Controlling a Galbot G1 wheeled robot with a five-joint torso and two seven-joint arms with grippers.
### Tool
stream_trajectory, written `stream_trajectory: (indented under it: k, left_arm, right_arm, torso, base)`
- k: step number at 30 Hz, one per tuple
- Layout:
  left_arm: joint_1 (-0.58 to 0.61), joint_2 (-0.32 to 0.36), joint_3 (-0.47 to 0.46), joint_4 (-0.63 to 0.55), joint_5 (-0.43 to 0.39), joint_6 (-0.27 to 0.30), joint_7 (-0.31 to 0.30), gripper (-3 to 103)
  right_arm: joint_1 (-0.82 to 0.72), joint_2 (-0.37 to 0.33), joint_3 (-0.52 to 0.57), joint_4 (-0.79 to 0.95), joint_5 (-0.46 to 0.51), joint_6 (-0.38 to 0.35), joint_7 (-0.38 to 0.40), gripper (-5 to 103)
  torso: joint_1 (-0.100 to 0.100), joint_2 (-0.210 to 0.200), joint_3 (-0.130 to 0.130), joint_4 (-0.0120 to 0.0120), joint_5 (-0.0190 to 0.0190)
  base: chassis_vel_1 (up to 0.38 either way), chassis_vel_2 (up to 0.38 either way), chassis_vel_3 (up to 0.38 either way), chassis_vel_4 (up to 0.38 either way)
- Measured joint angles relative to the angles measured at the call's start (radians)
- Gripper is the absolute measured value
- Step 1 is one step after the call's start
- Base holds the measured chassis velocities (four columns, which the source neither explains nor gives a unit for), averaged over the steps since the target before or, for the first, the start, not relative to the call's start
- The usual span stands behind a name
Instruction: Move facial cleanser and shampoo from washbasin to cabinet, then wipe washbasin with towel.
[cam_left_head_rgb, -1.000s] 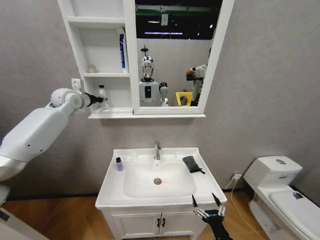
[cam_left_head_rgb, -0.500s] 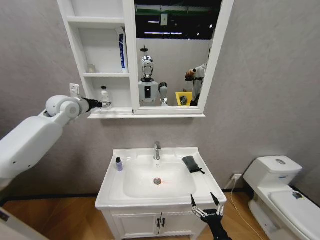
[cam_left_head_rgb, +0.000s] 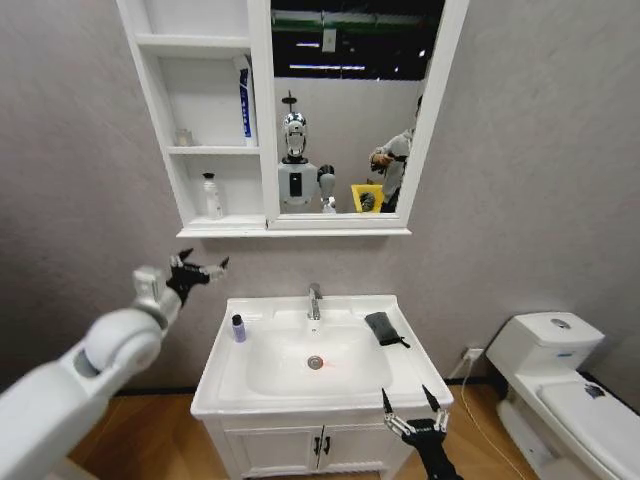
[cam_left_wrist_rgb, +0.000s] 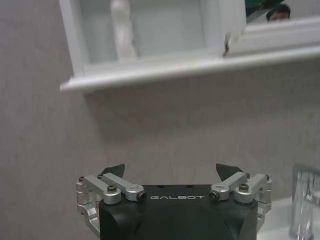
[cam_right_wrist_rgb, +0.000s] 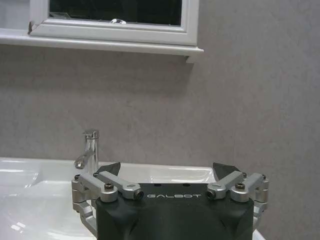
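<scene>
Your left gripper (cam_left_head_rgb: 200, 270) hangs in open air below the cabinet (cam_left_head_rgb: 200, 228) and above the left end of the washbasin (cam_left_head_rgb: 225, 380), jaws spread wide with nothing between them; the left wrist view looks up past its fingertips (cam_left_wrist_rgb: 116, 170) at the underside of the cabinet's bottom shelf, so it is well clear of both shelf and basin, a sensible place to be between a drop-off above and a pick below. On that bottom shelf stands a small pale bottle with a dark cap (cam_left_head_rgb: 211, 196), upright and toward the back, which you can judge to be one of the two toiletries already delivered. The middle shelf holds a small clear item (cam_left_head_rgb: 183, 137) too small to name, and a blue-and-white tube (cam_left_head_rgb: 243, 100) leans against the divider beside the mirror (cam_left_head_rgb: 350, 100). On the basin's left rim a small purple bottle (cam_left_head_rgb: 238, 328) stands upright, just beside the bowl, so that half of the move looks undone. The dark folded towel (cam_left_head_rgb: 383, 328) lies on the right rim near the chrome tap (cam_left_head_rgb: 314, 300), untouched, and the bowl around the drain (cam_left_head_rgb: 315, 362) holds nothing. Your right gripper (cam_left_head_rgb: 413, 408) waits low at the basin's front right corner, jaws likewise open and holding nothing, near the towel side for the later wipe.
</scene>
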Motion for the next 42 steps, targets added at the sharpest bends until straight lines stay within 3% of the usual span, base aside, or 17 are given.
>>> stream_trajectory:
  k: [1, 2, 4, 11, 27, 30, 32, 38, 42]
  left_arm:
    - [0.046, -0.065, -0.008, 0.042, 0.078, -0.029, 0.02, 100]
    - [0.046, -0.065, -0.008, 0.042, 0.078, -0.029, 0.02, 100]
    - [0.095, -0.177, -0.005, 0.136, 0.189, -0.077, 0.056, 100]
    - [0.059, -0.288, 0.055, 0.299, 0.249, -0.095, 0.098, 100]
    - [-0.167, -0.402, 0.132, 0.58, 0.242, -0.108, 0.144, 96]
    - [-0.185, -0.414, 0.132, 0.611, 0.241, -0.11, 0.144, 102]
    - [-0.201, -0.423, 0.132, 0.639, 0.245, -0.111, 0.144, 101]
    - [-0.227, -0.433, 0.129, 0.684, 0.242, -0.103, 0.126, 85]
    - [-0.232, -0.43, 0.128, 0.704, 0.247, -0.116, 0.141, 67]
  right_arm:
    - [0.009, -0.001, 0.011, 0.013, 0.014, -0.012, 0.004, 100]
    - [0.009, -0.001, 0.011, 0.013, 0.014, -0.012, 0.004, 100]
    - [0.008, -0.006, 0.024, 0.03, 0.026, -0.024, 0.007, 100]
    - [-0.038, 0.012, 0.007, 0.035, 0.002, 0.002, 0.008, 100]
    - [-0.12, 0.004, 0.02, 0.056, 0.044, 0.042, 0.023, 100]
    - [-0.119, 0.002, 0.024, 0.055, 0.048, 0.042, 0.023, 100]
    - [-0.117, 0.001, 0.026, 0.053, 0.051, 0.042, 0.023, 100]
    - [-0.107, -0.003, 0.027, 0.039, 0.055, 0.042, 0.024, 100]
    - [-0.101, -0.003, 0.025, 0.031, 0.055, 0.042, 0.024, 100]
  torso:
    - [0.0, 0.0, 0.0, 0.0005, -0.0003]
    - [0.0, 0.0, 0.0, 0.0005, -0.0003]
    - [0.0, 0.0, 0.0, -0.0003, -0.0001]
    - [0.0, 0.0, 0.0, -0.0009, 0.0003]
    - [0.0, 0.0, 0.0, -0.0007, 0.0001]
    - [0.0, 0.0, 0.0, -0.0006, 0.0]
    - [0.0, 0.0, 0.0, -0.0005, 0.0]
    - [0.0, 0.0, 0.0, -0.0005, 0.0]
    - [0.0, 0.0, 0.0, -0.0004, -0.0001]
  base:
    - [0.0, 0.0, 0.0, 0.0]
    - [0.0, 0.0, 0.0, 0.0]
    - [0.0, 0.0, 0.0, 0.0]
    - [0.0, 0.0, 0.0, 0.0]
    - [0.0, 0.0, 0.0, 0.0]
    - [0.0, 0.0, 0.0, 0.0]
    - [0.0, 0.0, 0.0, 0.0]
    - [0.0, 0.0, 0.0, 0.0]
    - [0.0, 0.0, 0.0, 0.0]
